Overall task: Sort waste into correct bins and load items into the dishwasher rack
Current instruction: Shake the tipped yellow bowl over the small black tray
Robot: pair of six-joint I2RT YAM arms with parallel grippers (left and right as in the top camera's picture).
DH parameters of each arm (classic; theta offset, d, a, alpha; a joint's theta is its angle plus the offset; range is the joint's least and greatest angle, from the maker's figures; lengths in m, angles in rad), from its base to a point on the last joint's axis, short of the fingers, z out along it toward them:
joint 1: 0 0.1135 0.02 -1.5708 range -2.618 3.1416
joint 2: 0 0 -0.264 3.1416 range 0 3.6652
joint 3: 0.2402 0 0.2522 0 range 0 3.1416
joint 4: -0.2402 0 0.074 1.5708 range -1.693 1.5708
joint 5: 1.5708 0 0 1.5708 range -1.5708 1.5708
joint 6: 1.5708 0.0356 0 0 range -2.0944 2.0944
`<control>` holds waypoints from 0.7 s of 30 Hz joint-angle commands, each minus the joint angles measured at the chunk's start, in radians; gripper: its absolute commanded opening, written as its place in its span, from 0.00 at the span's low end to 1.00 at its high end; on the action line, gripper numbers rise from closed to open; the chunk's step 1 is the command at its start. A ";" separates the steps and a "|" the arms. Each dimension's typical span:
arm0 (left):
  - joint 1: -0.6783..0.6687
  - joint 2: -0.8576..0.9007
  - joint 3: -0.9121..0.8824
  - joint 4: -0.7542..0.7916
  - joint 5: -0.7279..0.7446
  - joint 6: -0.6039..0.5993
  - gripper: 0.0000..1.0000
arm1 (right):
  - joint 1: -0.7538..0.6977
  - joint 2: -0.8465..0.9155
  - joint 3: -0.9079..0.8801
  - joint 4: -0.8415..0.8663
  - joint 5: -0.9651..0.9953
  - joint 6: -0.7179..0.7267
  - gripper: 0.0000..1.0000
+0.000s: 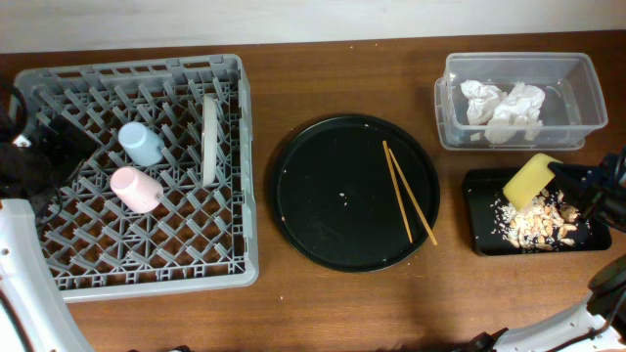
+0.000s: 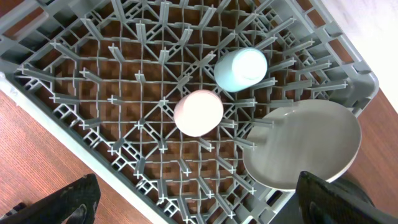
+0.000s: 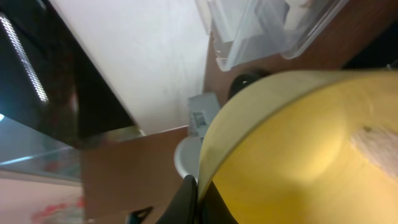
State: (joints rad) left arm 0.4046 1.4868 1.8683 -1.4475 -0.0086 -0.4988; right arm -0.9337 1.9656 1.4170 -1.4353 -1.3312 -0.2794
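— Where is the yellow bowl [image 1: 529, 180]?

— In the right gripper [image 1: 558, 176], over the shallow black rectangular tray [image 1: 481, 210]. The fingers [image 3: 191, 198] are pinched on its rim. It is tipped steeply on edge, with its hollow [image 3: 298, 155] facing the right wrist camera and its low edge above the brownish-beige food scraps [image 1: 536, 223] heaped in that tray.

— And the thin brown wooden chopsticks [image 1: 409, 193]?

— They lie on the large round black tray [image 1: 323, 220], long axis slanting from far-left to near-right. The far ends are almost together and the near ends splay apart.

— The left gripper [image 2: 199, 208]?

— Fingers [image 2: 74, 199] spread wide and holding nothing, above the large square grey plastic rack [image 1: 127, 68].

— What is in it?

— The small pink cup [image 2: 198, 113] and small light-blue cup [image 2: 240, 69] sit among the pegs, near each other, closed ends up. The pale grey round plate [image 1: 209, 139] stands on edge beside them, its edge running far to near.

— The napkins?

— The crumpled white paper napkins [image 1: 504, 108] are in the clear rectangular plastic tub [image 1: 450, 117], just behind the black rectangular tray.
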 commanded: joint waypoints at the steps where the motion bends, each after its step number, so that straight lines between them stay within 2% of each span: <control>1: 0.002 0.000 0.004 0.002 -0.007 -0.009 0.99 | -0.017 0.012 -0.001 0.049 -0.062 -0.026 0.04; 4: 0.002 0.000 0.004 0.002 -0.007 -0.009 0.99 | -0.017 0.012 -0.001 0.050 0.048 0.179 0.04; 5: 0.002 0.000 0.005 0.002 -0.007 -0.009 0.99 | -0.017 0.012 -0.001 0.025 0.029 0.172 0.04; 7: 0.002 0.000 0.004 0.002 -0.007 -0.009 0.99 | -0.017 0.012 0.000 0.050 -0.064 -0.005 0.04; 8: 0.002 0.000 0.005 0.002 -0.007 -0.009 0.99 | -0.017 0.012 0.000 0.089 -0.051 -0.034 0.04; 11: 0.002 0.000 0.004 0.002 -0.007 -0.009 0.99 | -0.017 0.012 0.000 0.126 0.070 0.130 0.04; 12: 0.002 0.000 0.004 0.002 -0.007 -0.009 0.99 | -0.017 0.012 0.000 0.108 0.040 0.103 0.04; 14: 0.002 0.000 0.004 0.002 -0.007 -0.009 0.99 | -0.017 0.012 0.000 0.090 -0.034 -0.041 0.06; 15: 0.002 0.000 0.004 0.002 -0.007 -0.009 0.99 | -0.017 0.012 0.000 0.092 -0.019 -0.024 0.07; 17: 0.002 0.000 0.004 0.002 -0.007 -0.009 0.99 | -0.017 0.011 0.000 0.046 -0.010 0.032 0.04; 21: 0.002 0.000 0.005 0.002 -0.007 -0.009 0.99 | -0.016 -0.006 0.010 -0.084 -0.061 -0.223 0.04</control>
State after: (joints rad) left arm 0.4046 1.4868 1.8683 -1.4475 -0.0086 -0.4988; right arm -0.9440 1.9675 1.4174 -1.4658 -1.3357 -0.3061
